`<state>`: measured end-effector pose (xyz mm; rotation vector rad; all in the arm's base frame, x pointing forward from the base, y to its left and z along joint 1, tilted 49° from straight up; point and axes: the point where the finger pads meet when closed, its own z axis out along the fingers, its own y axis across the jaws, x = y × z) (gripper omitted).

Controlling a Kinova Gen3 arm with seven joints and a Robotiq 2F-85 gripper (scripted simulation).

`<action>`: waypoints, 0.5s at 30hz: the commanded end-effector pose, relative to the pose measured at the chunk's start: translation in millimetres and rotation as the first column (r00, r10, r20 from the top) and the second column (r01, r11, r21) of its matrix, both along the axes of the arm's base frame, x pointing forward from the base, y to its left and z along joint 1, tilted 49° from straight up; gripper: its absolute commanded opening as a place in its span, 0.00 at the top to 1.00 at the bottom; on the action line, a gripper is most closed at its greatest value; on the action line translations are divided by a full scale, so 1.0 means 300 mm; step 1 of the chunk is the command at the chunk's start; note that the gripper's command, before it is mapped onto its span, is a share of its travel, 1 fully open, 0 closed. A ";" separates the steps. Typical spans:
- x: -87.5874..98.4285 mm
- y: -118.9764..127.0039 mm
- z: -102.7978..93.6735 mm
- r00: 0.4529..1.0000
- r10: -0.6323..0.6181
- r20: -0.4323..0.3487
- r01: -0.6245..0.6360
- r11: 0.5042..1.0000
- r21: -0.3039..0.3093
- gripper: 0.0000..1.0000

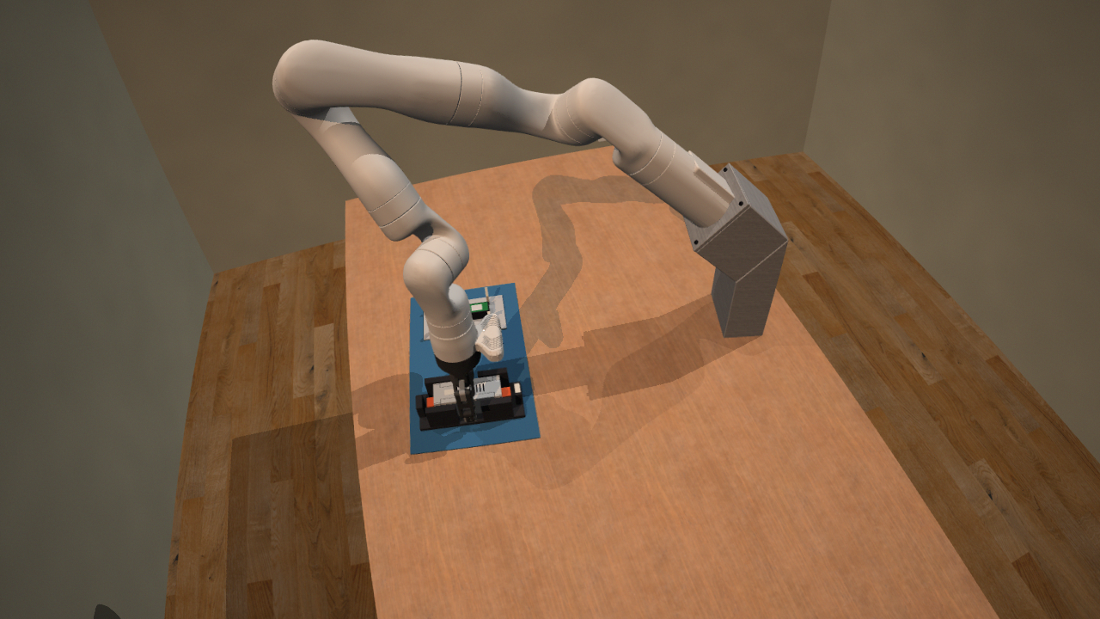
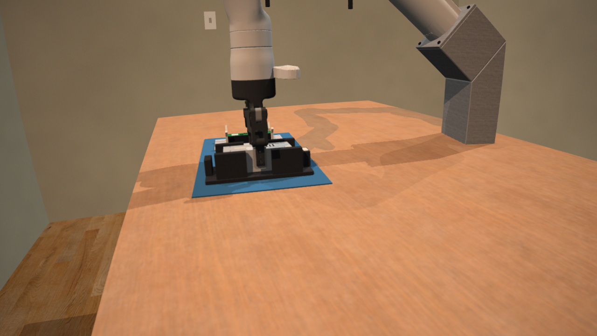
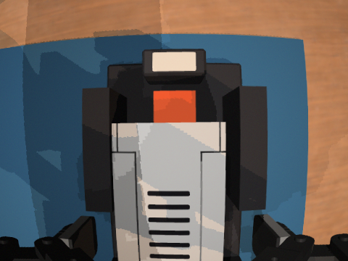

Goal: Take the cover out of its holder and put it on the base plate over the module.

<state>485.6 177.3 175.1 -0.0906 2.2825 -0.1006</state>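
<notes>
The light grey cover [image 3: 170,193] with dark vent slots sits in its black holder [image 1: 470,400] on the blue mat [image 1: 469,369]. It also shows in the exterior view [image 2: 254,156]. An orange tab [image 3: 174,106] and a white block [image 3: 174,61] lie at the holder's far end. My gripper [image 1: 463,401] [image 2: 259,155] is open and lowered over the cover's middle, one finger on each side of the cover's long walls. Nothing is gripped. The base plate with the green module [image 1: 482,306] lies behind the holder on the mat, partly hidden by the wrist.
The grey arm pedestal [image 1: 742,261] stands at the table's right side. The arm's links reach over the table's back part. The mat lies near the table's left edge, with the wooden floor [image 1: 253,400] beyond it.
</notes>
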 end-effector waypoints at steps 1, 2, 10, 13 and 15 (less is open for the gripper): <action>-0.001 0.002 0.002 1.000 0.001 0.001 -0.001 1.000 0.001 0.00; -0.001 0.002 0.002 1.000 0.001 0.001 -0.001 1.000 0.001 0.00; -0.002 0.003 0.004 1.000 0.001 0.001 -0.001 1.000 0.001 0.00; -0.003 0.003 0.005 1.000 0.001 0.001 -0.001 1.000 0.001 0.00; -0.003 0.003 0.005 1.000 0.001 0.001 -0.001 1.000 0.001 0.00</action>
